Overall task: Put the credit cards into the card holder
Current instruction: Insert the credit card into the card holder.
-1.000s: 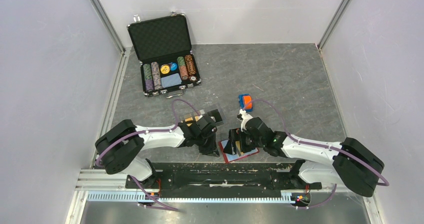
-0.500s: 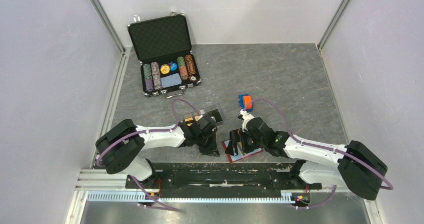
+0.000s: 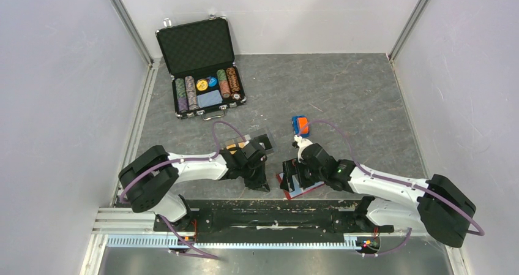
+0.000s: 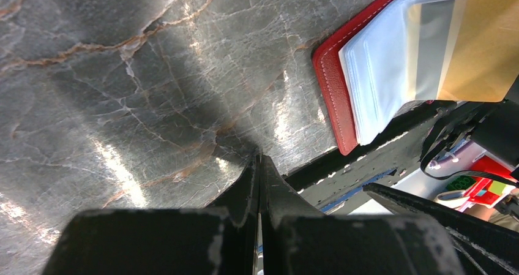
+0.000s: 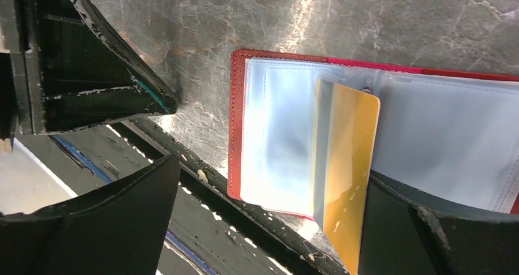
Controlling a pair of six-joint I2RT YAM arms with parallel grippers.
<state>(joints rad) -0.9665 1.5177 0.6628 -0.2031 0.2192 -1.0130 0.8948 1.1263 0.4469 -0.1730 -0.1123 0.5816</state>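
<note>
I judge us partway: 1 gold card (image 5: 346, 158) sits in the open wallet's (image 5: 234, 134) sleeve under my wide-open right end effector (image 3: 292, 178), my closed, empty left end effector (image 4: 259, 165) rests left of the wallet, and the holder (image 3: 264, 142), beyond the wallet to its left, shows something orange.

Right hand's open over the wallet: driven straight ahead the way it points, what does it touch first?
Probably the gold card lifted among the clear sleeves of the open red wallet, which lies between the spread fingers of the right hand; depth is unclear.
</note>
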